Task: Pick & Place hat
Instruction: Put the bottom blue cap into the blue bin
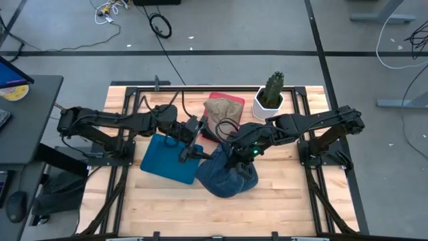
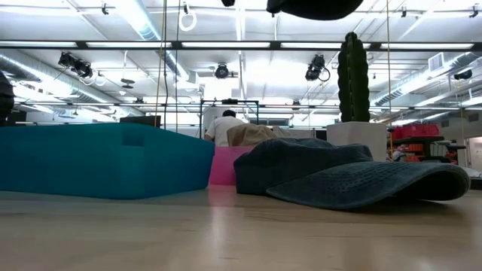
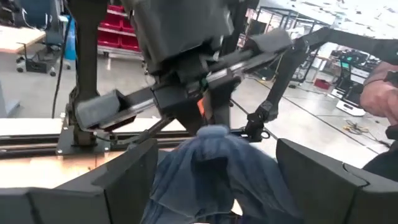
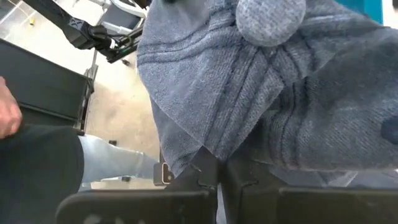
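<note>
step: handing hat (image 1: 227,175) to left pincer | right pincer (image 1: 235,161) pinching hat crown | left pincer (image 1: 190,152) spread, beside hat | next: left close on hat, right release

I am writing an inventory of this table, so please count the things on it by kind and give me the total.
Hats: 2, the blue denim hat and the tan hat
Boxes: 2, the teal box and the pink box
Potted cactus: 1, the cactus in a white pot
Total: 5
</note>
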Controlling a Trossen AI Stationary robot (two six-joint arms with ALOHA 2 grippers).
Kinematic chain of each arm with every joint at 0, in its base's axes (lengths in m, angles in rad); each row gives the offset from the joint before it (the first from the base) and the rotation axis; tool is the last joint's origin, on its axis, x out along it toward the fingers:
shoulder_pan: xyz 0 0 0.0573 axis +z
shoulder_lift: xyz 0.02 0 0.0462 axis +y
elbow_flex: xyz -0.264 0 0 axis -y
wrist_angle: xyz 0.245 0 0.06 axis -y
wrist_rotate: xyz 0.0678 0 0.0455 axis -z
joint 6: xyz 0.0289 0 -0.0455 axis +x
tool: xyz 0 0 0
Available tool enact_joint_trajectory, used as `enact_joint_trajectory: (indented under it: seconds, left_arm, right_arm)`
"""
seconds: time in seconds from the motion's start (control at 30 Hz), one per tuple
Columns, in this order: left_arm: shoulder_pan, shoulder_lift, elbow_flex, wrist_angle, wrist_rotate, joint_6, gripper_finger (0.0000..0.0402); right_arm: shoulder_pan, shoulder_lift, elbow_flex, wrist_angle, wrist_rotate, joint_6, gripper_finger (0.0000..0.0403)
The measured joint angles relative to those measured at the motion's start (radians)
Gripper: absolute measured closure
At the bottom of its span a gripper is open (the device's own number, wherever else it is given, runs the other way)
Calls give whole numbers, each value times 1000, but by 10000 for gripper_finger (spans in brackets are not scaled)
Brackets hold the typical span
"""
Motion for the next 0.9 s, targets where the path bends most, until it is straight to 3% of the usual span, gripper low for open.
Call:
enact_joint_trajectory:
  seconds: [0.53,0.9]
  left_arm:
    - [-1,58,0,72,36,-3,74]
    - [-1,58,0,53,39,18,143]
  right_arm:
    - [-5,0,0,18,9,-8,403]
    - [-12,0,0,31,10,-26,403]
